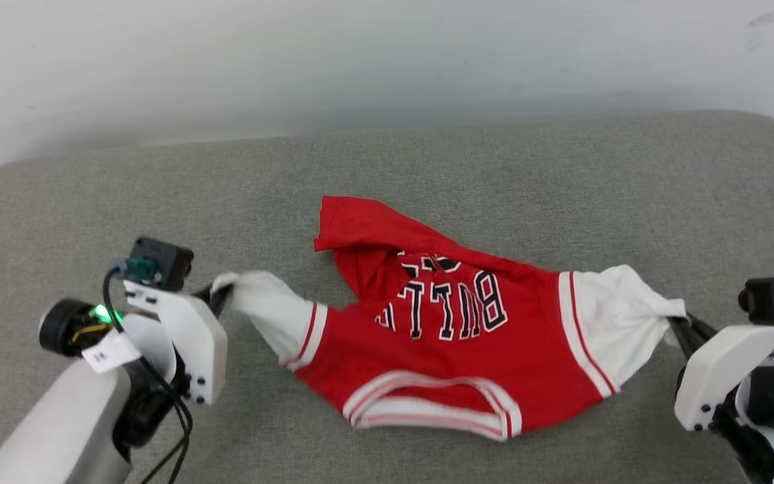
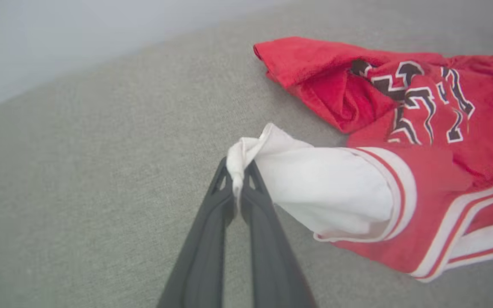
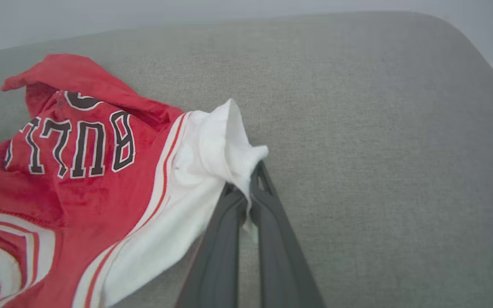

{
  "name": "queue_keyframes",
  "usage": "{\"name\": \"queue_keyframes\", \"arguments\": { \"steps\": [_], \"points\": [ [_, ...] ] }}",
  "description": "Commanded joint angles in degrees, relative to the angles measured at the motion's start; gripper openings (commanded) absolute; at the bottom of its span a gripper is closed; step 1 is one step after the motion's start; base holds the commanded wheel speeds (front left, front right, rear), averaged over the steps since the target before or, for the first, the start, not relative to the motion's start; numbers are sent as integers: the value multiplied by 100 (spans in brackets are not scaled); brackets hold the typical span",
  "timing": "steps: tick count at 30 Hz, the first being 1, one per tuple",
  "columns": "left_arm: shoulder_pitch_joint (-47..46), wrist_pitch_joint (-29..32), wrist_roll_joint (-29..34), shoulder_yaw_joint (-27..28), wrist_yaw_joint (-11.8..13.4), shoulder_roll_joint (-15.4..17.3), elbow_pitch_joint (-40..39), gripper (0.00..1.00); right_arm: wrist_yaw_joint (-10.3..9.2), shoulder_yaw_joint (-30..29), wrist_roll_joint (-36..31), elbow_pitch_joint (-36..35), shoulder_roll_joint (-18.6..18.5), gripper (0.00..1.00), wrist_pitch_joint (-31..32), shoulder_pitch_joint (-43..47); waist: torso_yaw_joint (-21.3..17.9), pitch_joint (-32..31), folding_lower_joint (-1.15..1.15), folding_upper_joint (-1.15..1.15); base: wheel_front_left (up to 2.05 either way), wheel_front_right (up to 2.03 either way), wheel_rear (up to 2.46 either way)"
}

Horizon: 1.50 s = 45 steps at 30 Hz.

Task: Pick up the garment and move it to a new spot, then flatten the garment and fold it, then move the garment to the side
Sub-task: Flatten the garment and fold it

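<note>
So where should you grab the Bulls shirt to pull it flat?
By the tips of its two white sleeves: the left sleeve from the left, the right sleeve from the right. They stick out sideways from the jersey, whose far red edge is folded over. The left gripper and right gripper are pinched shut there.

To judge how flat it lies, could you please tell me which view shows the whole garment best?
The head view: the garment shows whole, crumpled, held between left gripper and right gripper. Each wrist view shows one pinched white sleeve and part of the red body.
</note>
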Motion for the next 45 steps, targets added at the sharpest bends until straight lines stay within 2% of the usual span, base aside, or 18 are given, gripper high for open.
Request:
{"name": "queue_keyframes", "arguments": {
  "steps": [1, 5, 8, 11, 12, 19, 25, 26, 35, 40, 45],
  "points": [
    [-353, -186, 107, 138, 150, -83, -69, 0, -2, -62, -83, 38, -78, 0, -76, -302, 45, -61, 0, 0, 0, 0, 0],
    [-1017, -462, 84, 393, 344, -335, 38, 0, -2, -14, -162, 140, -216, 0, -202, -941, 69, -82, 0, 0, 0, 0, 0],
    [-1611, -606, 7, 568, 396, -542, 318, 0, -2, 51, -188, 312, -293, 0, -329, -1592, 36, -37, 0, 0, 0, 0, 0],
    [-2076, -695, 75, 642, 423, -601, 589, 0, -2, 142, -207, 500, -370, 0, -403, -2081, 12, 38, 0, 0, 0, 0, 0],
    [-2544, -786, 106, 684, 426, -694, 863, 0, -2, 223, -189, 730, -441, 0, -482, -2601, -9, 169, 0, 0, 0, 0, 0],
    [-4197, -1248, 308, 804, 431, -941, 1899, 0, -2, 397, -118, 1626, -639, 0, -861, -4488, -45, 858, 0, 0, 0, 0, 0],
    [-5530, -1772, 587, 879, 391, -854, 2537, 0, -3, 543, -361, 2316, -699, 0, -1283, -6069, -166, 1506, 0, 0, 0, 0, 0],
    [-5530, -1772, 587, 879, 391, -854, 2537, 0, -3, 543, -361, 2316, -699, 0, -1283, -6069, -166, 1506, 0, 0, 0, 0, 0],
    [-7136, -2266, 827, 931, 256, -666, 2967, 0, -3, 757, -735, 3208, -748, 0, -1922, -8078, -280, 2371, 0, 0, 0, 0, 0],
    [-7453, -2376, 788, 939, 156, -650, 3219, 0, -3, 841, -715, 3640, -669, 0, -2189, -8569, -261, 2713, 0, 0, 0, 0, 0],
    [-7364, -2431, 684, 960, 77, -681, 3429, 0, -3, 996, -639, 4027, -601, 0, -2403, -8654, -208, 2976, 0, 0, 0, 0, 0]
  ]
}}
